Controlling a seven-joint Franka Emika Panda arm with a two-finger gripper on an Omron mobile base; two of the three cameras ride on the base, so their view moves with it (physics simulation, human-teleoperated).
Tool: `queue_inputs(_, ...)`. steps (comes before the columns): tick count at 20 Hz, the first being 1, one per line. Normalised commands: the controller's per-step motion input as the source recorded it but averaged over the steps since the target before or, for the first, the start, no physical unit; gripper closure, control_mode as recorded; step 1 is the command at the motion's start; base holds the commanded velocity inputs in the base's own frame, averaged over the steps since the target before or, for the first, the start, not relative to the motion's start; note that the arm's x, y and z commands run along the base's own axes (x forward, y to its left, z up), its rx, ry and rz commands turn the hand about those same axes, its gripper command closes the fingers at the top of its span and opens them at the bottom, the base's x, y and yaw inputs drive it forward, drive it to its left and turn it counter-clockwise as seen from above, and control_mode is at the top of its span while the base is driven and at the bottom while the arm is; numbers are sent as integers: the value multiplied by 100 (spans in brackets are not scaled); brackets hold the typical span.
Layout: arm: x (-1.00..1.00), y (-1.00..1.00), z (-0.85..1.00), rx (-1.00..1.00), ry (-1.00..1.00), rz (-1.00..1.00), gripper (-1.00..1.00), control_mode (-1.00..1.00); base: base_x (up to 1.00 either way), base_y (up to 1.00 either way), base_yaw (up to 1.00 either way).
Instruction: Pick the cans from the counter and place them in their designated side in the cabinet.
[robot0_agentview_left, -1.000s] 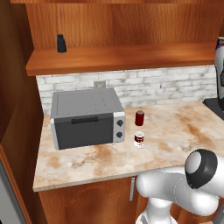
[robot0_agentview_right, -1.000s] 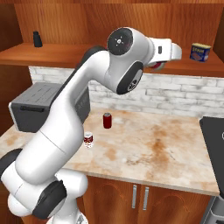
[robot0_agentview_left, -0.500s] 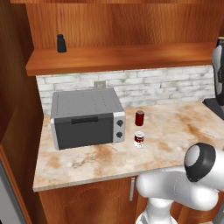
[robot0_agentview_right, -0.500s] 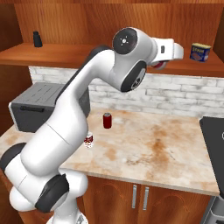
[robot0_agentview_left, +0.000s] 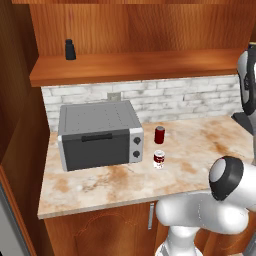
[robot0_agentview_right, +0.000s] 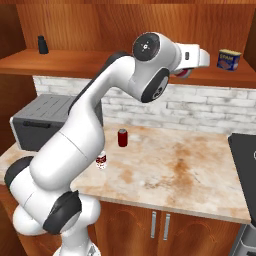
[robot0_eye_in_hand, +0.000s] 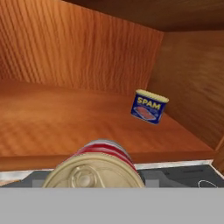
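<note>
My gripper (robot0_agentview_right: 187, 70) is up at shelf height, shut on a red can with a silver end (robot0_agentview_right: 182, 74). In the hand view that can (robot0_eye_in_hand: 97, 168) sits close at the bottom, its silver end toward the camera, in front of the cabinet's shelf board (robot0_eye_in_hand: 65, 127). Two more cans stand on the counter (robot0_agentview_left: 200, 155) right of the toaster oven: a plain dark red one (robot0_agentview_left: 159, 135) (robot0_agentview_right: 122, 137) and a red-and-white labelled one (robot0_agentview_left: 159, 159) (robot0_agentview_right: 101, 160) just in front of it. The cabinet (robot0_agentview_left: 135, 67) runs above the brick backsplash.
A blue-labelled tin (robot0_eye_in_hand: 149, 106) (robot0_agentview_right: 229, 59) rests on the shelf's right end, near the side wall. At the shelf's left end stands a small black bottle (robot0_agentview_left: 70, 49) (robot0_agentview_right: 43, 45). The grey toaster oven (robot0_agentview_left: 97, 134) takes up the counter's left part.
The arm has swung a little to the right, carrying the held can along the front of the shelf. The two cans on the counter have stayed put.
</note>
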Motion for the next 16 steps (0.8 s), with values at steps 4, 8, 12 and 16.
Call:
queue_inputs(4,23,-5,-6,0,1,0,100,-100,0,0,0)
queue_inputs(8,22,-9,-5,0,4,0,100,-100,0,0,0)
queue_inputs(12,23,-11,-1,0,4,0,100,-100,0,0,0)
queue_inputs(16,25,-11,0,0,3,0,100,-100,0,0,0)
